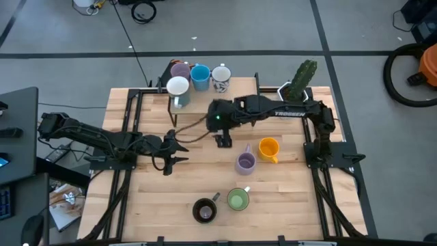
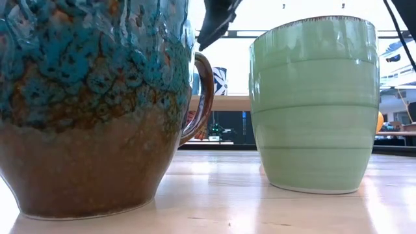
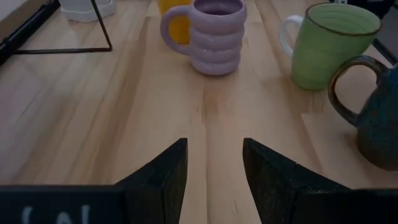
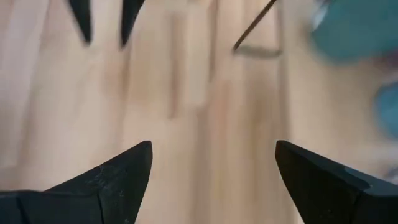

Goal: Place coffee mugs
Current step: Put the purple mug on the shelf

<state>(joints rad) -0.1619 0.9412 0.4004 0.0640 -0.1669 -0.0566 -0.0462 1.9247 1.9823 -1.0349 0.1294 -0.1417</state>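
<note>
Four mugs stand together at the table's far edge: a lilac one [image 1: 181, 68], a blue one [image 1: 200, 76] and two white ones [image 1: 220, 78] [image 1: 177, 87]. A second, ribbed lilac mug [image 1: 246, 162] [image 3: 216, 34] and an orange mug [image 1: 268, 149] stand upright mid-table. The green mug [image 1: 237, 199] [image 2: 315, 104] and the dark brown, teal-glazed mug [image 1: 205, 210] [image 2: 91, 104] stand near the near edge. My left gripper [image 1: 179, 152] [image 3: 214, 162] is open left of centre, well above bare wood. My right gripper [image 1: 224, 142] [image 4: 213, 162] is open above the table's middle, holding nothing.
A white faceted pot with a green cactus [image 1: 300, 82] stands at the far right corner. A black wire frame [image 3: 93, 37] stands near the far mugs. Bare wood lies between the two grippers and along the table's near left.
</note>
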